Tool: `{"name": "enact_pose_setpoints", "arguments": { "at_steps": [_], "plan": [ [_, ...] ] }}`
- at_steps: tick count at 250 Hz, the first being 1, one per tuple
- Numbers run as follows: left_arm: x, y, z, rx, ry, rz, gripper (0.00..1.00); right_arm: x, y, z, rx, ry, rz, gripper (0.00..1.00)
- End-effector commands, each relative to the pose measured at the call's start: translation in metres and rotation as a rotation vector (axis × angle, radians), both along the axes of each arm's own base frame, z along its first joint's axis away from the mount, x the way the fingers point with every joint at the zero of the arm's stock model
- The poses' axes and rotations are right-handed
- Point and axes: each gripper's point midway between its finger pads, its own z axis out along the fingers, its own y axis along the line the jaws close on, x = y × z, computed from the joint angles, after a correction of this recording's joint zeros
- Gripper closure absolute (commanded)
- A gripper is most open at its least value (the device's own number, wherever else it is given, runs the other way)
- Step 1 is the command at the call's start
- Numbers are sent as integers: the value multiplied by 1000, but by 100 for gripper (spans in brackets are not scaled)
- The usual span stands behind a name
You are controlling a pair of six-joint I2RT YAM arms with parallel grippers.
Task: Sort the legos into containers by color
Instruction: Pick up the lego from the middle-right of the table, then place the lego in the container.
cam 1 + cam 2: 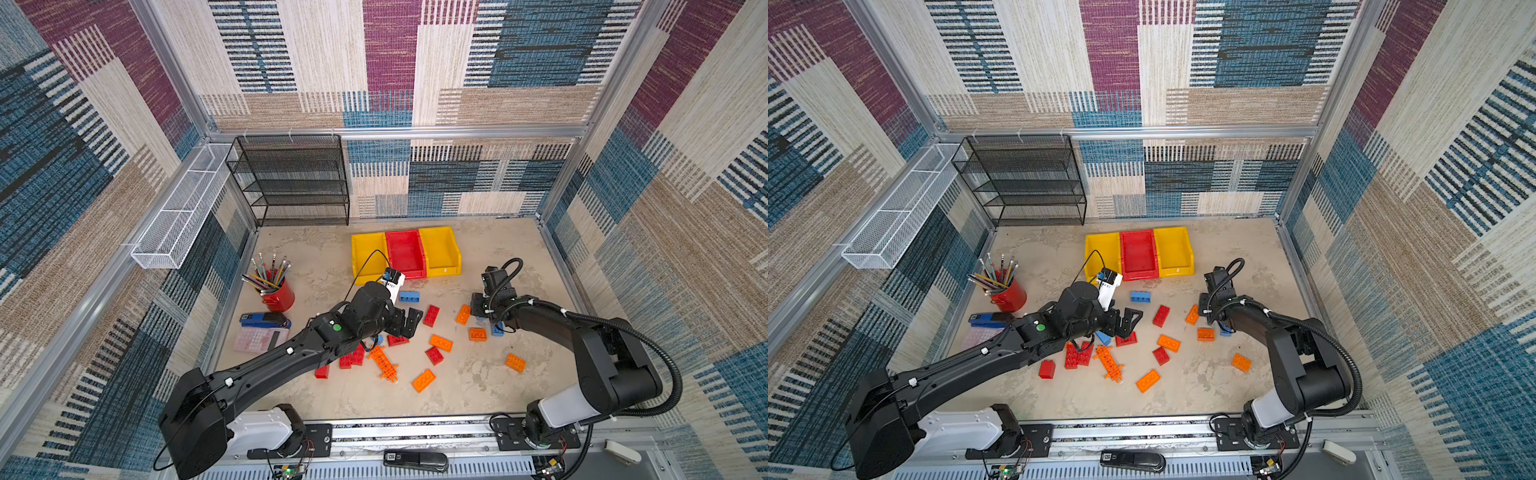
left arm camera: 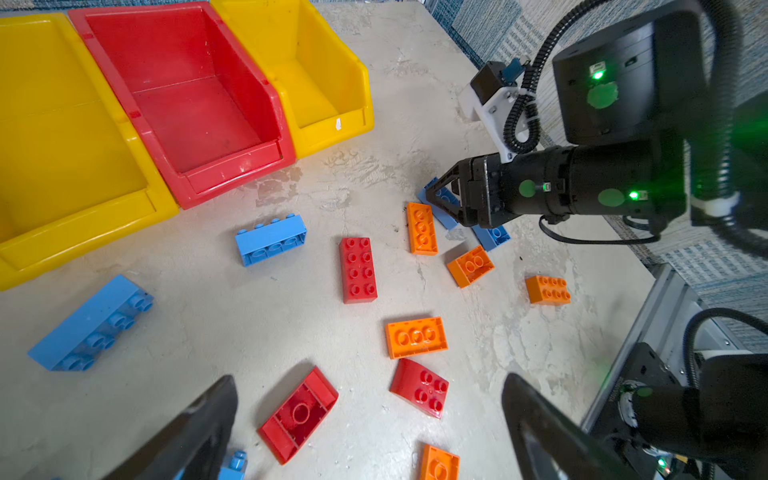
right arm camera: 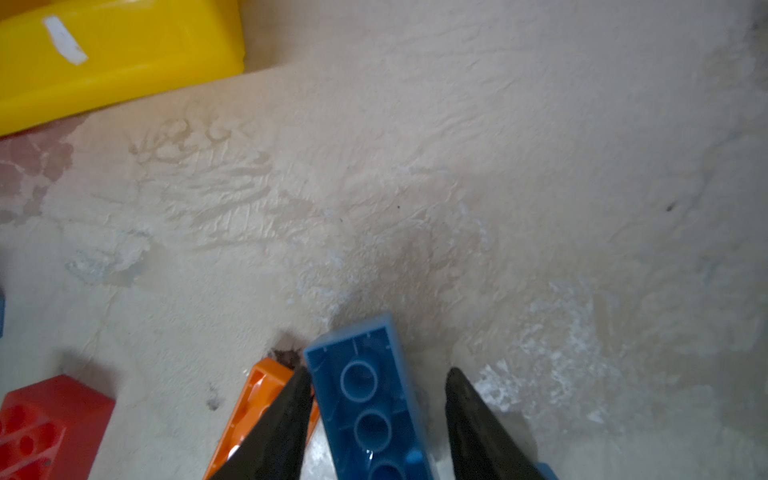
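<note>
The right gripper (image 3: 379,374), half open, straddles an upturned blue lego (image 3: 365,399) on the table (image 3: 415,187), at 4 o'clock from the containers (image 1: 444,270). One finger (image 3: 286,419) touches it. The left gripper (image 2: 370,379) gapes wide, holding nothing.

patchwork woven walls (image 1: 390,62) enclose a mottled beige tabletop (image 1: 478,390), black mesh shelf (image 1: 291,183) behind.

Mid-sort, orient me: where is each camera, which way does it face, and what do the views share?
Top views: high over the robot's side, looking down on the table; left gripper and right gripper show.
Left wrist: on the left arm, facing bins and legos; its own fingers show, plus the right gripper.
Right wrist: on the right arm, close over a blue brick between its fingers.
Shared by wrists: that brick, the stickered yellow bin.
</note>
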Motion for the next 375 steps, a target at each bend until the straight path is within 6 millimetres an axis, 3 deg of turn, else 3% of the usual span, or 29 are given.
{"name": "enact_pose_setpoints", "arguments": {
  "at_steps": [1,39,77,128,155,182,218,251,319,375],
  "plan": [
    [3,-4,11,-25,-26,-3,0,7,-2,0,-8,-10,-11,47],
    [5,-4,12,-17,-38,-3,1,8,-4,-9,-24,16,-13,51],
    [5,-3,11,-6,-42,-5,1,8,-5,-13,-32,34,-17,65],
    [6,-3,11,6,-50,-6,1,11,-6,-2,-39,24,-23,71],
    [6,-3,10,13,-51,-12,1,19,-5,24,-30,-24,-25,71],
    [7,-3,12,15,-61,-14,1,33,3,63,2,-101,-9,71],
    [9,-6,12,18,-69,-20,1,63,18,117,59,-220,33,71],
    [11,-11,8,26,-62,-30,1,96,33,144,85,-274,67,71],
    [20,-26,6,35,-52,-50,1,166,71,147,125,-292,143,71],
    [24,-32,-1,54,-45,-67,1,204,98,106,107,-219,182,71]
  ]
}}
